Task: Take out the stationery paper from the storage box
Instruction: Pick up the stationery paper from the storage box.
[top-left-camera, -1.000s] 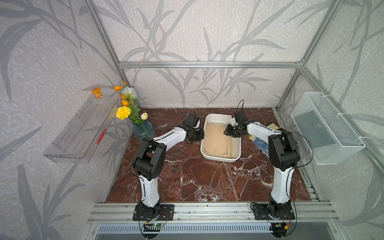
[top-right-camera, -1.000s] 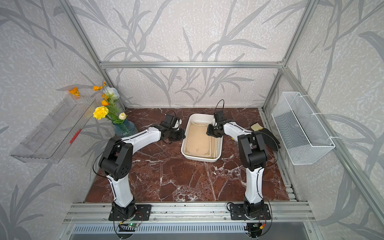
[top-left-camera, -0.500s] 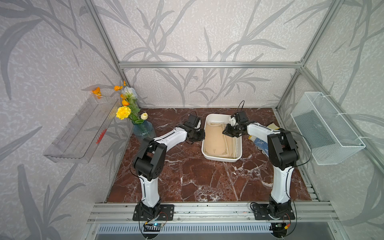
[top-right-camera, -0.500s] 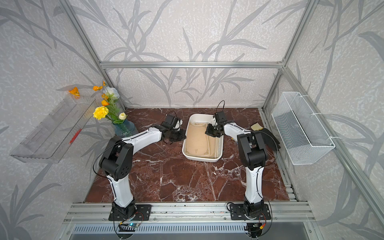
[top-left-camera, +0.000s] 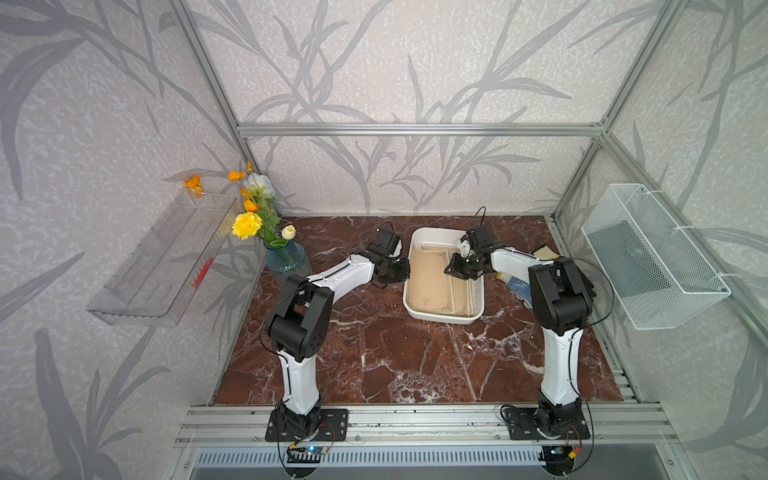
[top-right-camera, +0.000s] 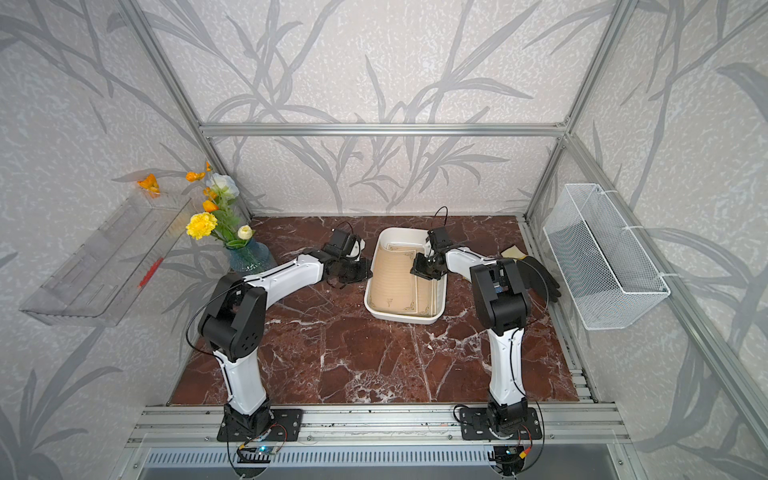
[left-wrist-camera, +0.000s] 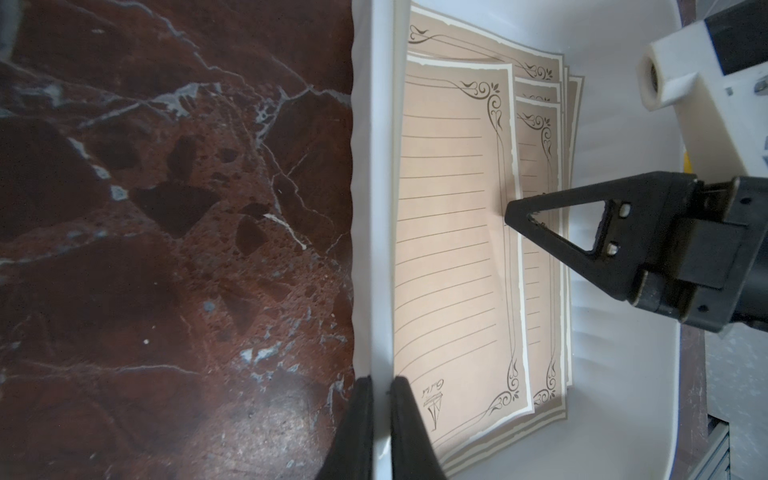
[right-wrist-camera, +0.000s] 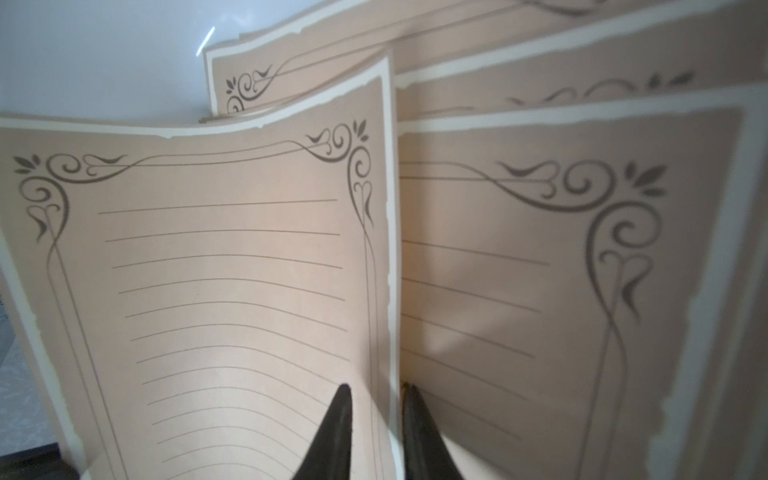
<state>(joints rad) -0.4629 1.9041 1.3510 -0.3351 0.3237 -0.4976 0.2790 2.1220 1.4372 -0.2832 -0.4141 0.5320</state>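
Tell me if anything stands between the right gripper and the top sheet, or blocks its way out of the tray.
Nothing visible does. The right gripper is closing on the long edge of the top sheet, which curls up. Only the low tray wall surrounds it; above is open. The left gripper clamps the wall nearest it.

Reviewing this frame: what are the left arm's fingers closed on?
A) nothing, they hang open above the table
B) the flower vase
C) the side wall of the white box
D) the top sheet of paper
C: in the left wrist view the left gripper has its fingers on either side of the box wall, shut on it; the top sheet of paper sits between the right gripper fingers instead.
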